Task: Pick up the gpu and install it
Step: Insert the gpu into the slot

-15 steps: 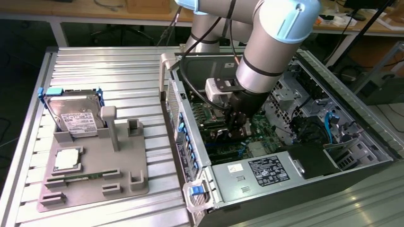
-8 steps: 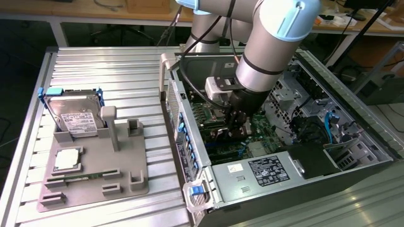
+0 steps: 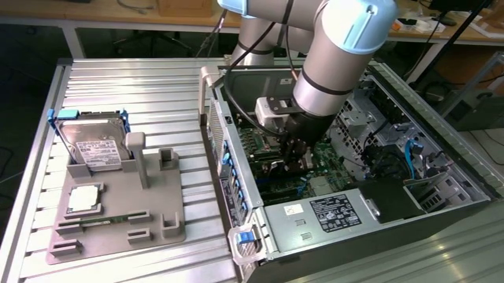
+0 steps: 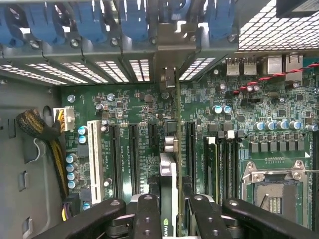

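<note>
The gpu (image 4: 169,185) is seen edge-on as a thin dark card with silvery trim, standing between my two black fingers (image 4: 147,215). My gripper (image 4: 169,211) is shut on the gpu. The card runs over the green motherboard (image 4: 137,107) between the long black expansion slots. Its far end reaches the perforated rear slot covers (image 4: 119,69). I cannot tell whether its edge sits in a slot. In the exterior view my gripper (image 3: 298,154) is down inside the open computer case (image 3: 236,177), just above the motherboard.
A white slot (image 4: 93,159) and a yellow-black cable bundle (image 4: 42,134) lie on one side of the card, and the processor socket (image 4: 271,186) on the other. The power supply (image 3: 327,213) fills the case's near end. On the exterior view's left, a grey fixture (image 3: 157,206) holds a hard drive (image 3: 94,146).
</note>
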`<state>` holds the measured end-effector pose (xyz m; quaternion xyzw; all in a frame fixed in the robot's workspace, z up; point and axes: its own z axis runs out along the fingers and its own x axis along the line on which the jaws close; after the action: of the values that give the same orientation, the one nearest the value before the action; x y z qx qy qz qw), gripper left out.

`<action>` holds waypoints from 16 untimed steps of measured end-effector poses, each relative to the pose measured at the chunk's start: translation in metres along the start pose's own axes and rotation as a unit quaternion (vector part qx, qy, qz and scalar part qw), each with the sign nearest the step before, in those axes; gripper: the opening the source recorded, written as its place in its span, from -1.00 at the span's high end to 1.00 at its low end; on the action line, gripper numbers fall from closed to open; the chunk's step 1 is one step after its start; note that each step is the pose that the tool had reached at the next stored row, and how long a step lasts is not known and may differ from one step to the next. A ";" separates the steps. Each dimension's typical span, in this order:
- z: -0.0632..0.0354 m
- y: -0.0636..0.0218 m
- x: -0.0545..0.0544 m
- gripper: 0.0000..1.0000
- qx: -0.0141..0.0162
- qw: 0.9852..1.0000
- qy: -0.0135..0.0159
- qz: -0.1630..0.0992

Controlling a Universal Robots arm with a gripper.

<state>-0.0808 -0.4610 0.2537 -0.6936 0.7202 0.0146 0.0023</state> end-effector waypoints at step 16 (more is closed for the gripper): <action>-0.0023 0.0001 -0.002 0.47 0.000 1.000 0.000 0.000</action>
<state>-0.0808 -0.4592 0.2560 -0.6936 0.7202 0.0150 0.0025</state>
